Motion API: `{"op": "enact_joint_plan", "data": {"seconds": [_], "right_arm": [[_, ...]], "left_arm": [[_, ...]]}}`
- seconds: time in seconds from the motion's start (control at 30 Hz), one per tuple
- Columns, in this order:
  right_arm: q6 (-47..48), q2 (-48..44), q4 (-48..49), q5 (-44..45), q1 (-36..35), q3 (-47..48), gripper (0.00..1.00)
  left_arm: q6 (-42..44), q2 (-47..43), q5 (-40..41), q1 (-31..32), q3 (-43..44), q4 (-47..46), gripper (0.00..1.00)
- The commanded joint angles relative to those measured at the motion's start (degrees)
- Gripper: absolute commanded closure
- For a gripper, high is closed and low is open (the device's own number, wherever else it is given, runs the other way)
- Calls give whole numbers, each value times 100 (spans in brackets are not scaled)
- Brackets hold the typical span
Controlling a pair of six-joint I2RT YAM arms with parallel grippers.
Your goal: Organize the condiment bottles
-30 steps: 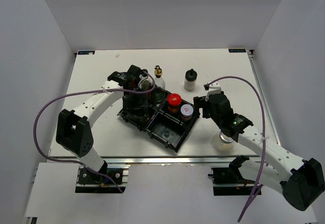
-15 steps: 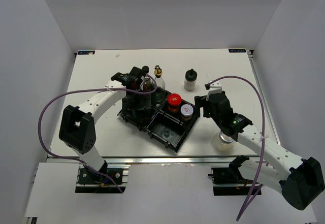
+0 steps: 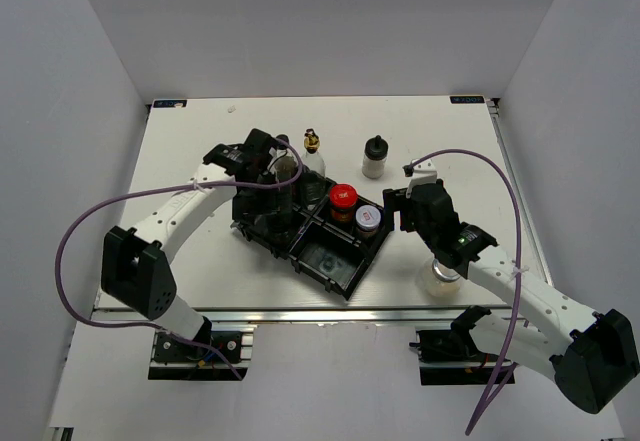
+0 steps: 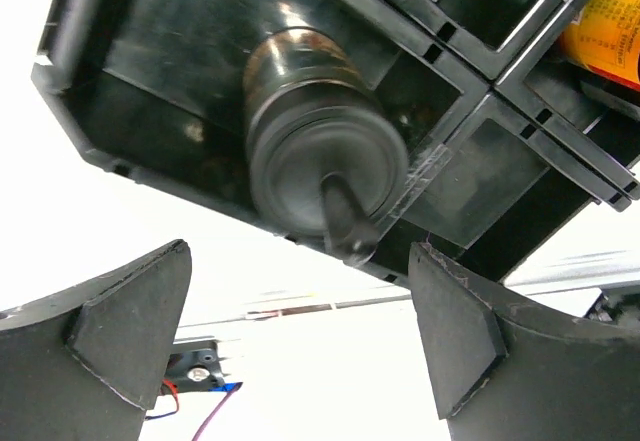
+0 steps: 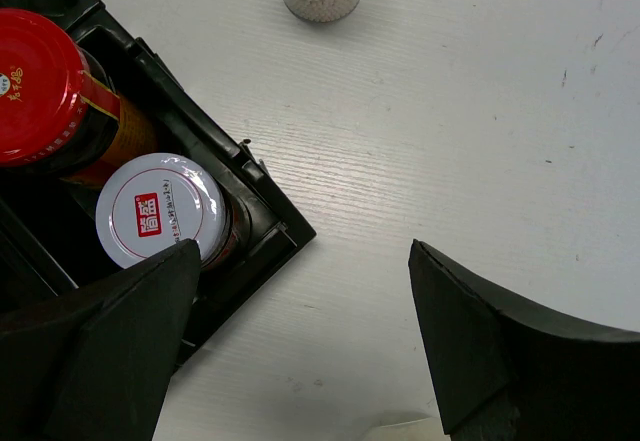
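Black-capped bottle (image 4: 320, 161) stands in the tray's (image 3: 325, 258) left compartment, with the red-lidded jar (image 5: 40, 61) and silver-lidded jar (image 5: 160, 211) in its right. The shaker (image 3: 374, 161) waits on the worktop (image 3: 450, 141). The left gripper (image 4: 298, 248) jaws gape either side of that bottle, not touching. The right gripper (image 5: 305, 251) jaws are open and empty. Judgement: placement done; next, withdraw and fetch the shaker. Since a second ago, the left arm has shifted slightly toward frame left.

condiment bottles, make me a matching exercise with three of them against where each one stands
1 red-lidded jar
2 white shaker
3 wide clear jar

a on the table, partly under the right arm
b in the black tray, beside the silver-lidded jar
c on the table beyond the tray

Pairs: 1-b, 2-c, 3-a
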State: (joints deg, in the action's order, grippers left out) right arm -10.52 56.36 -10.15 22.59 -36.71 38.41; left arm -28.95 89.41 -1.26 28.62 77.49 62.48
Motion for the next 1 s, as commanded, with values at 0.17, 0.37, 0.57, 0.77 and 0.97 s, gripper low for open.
{"op": "enact_joint_plan", "data": {"seconds": [0.17,0.37,0.57,0.77,0.97], "right_arm": [[-186,112,110,219,41,429,11],[-327,665,365,439,260,833,11],[-311,2086,505,-79,770,2185,11],[-143,3458,584,-448,1077,3249,11],[-20,4644,453,-563,1192,4269,11]], "left_arm": [[-225,-766,897,3,-94,115,2],[-821,-1276,1978,3,-121,238,2],[-2226,-2056,4139,-32,-453,11,2],[-2107,-2639,4275,-374,-1103,-1200,2],[-1940,-2507,3765,-823,-1403,-1711,2]]}}
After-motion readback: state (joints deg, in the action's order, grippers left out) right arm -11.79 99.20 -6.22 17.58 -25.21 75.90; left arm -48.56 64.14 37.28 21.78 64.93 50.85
